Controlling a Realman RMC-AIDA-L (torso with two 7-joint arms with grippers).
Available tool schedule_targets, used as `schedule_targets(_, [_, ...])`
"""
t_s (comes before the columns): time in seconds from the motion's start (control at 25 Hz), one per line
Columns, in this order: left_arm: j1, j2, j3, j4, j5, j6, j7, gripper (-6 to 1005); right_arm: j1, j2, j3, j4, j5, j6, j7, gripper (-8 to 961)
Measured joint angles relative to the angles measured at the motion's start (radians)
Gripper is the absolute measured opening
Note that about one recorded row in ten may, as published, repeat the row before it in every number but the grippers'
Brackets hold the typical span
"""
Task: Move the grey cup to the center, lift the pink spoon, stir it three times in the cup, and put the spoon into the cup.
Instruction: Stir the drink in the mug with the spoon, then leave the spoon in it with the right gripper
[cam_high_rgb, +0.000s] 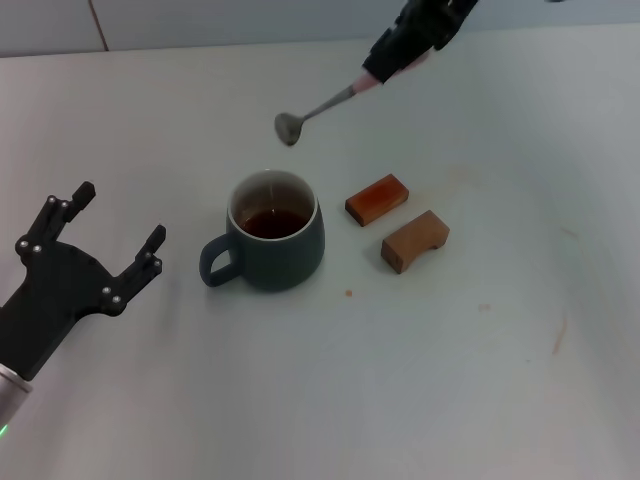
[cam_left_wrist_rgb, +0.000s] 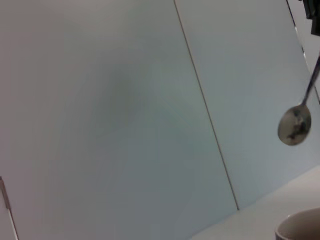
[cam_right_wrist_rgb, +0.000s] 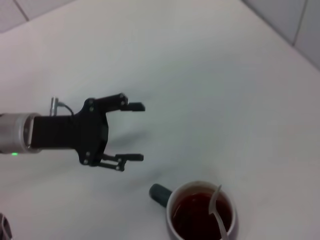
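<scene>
White tabletop (cam_high_rgb: 480, 400), left gripper (cam_high_rgb: 105, 235) splayed open lower left, grey cup (cam_high_rgb: 272, 240) mid-frame, handle toward it, right gripper (cam_high_rgb: 400, 55) top right clamping pink spoon (cam_high_rgb: 320, 108), axis diagonal, bowl down-left above cup.

Right gripper (cam_high_rgb: 392, 62) cut off by head view's top edge; its fingers cover most of the pink spoon (cam_high_rgb: 322, 106) handle, only a sliver of pink shows. Left wrist view: spoon stem runs out the right edge, grey cup (cam_left_wrist_rgb: 300, 227) shows just a rim corner at the bottom edge. Right wrist view: cup's lower body cut by the bottom edge, handle partly behind the rim, own fingers not in frame. Left gripper (cam_high_rgb: 108, 238) arm leaves the head view at bottom left.
</scene>
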Motion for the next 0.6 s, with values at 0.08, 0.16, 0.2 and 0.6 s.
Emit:
schedule_targets(0.08, [0.001, 0.000, 0.001, 0.002, 0.000, -0.008, -0.003, 850, 0.013, 0.006, -0.020, 0.043, -0.017, 0.021, -0.006, 115])
schedule_targets(0.16, [0.005, 0.001, 0.002, 0.002, 0.000, -0.012, -0.001, 850, 0.031, 0.020, -0.041, 0.100, -0.045, 0.044, -0.016, 115])
schedule_targets(0.2, [0.005, 0.001, 0.002, 0.002, 0.000, -0.012, -0.001, 850, 0.031, 0.020, -0.041, 0.100, -0.045, 0.044, -0.016, 115])
schedule_targets(0.6, [0.010, 0.004, 0.065, 0.016, 0.004, -0.041, -0.011, 850, 0.092, 0.065, -0.072, 0.241, -0.124, 0.117, -0.054, 116])
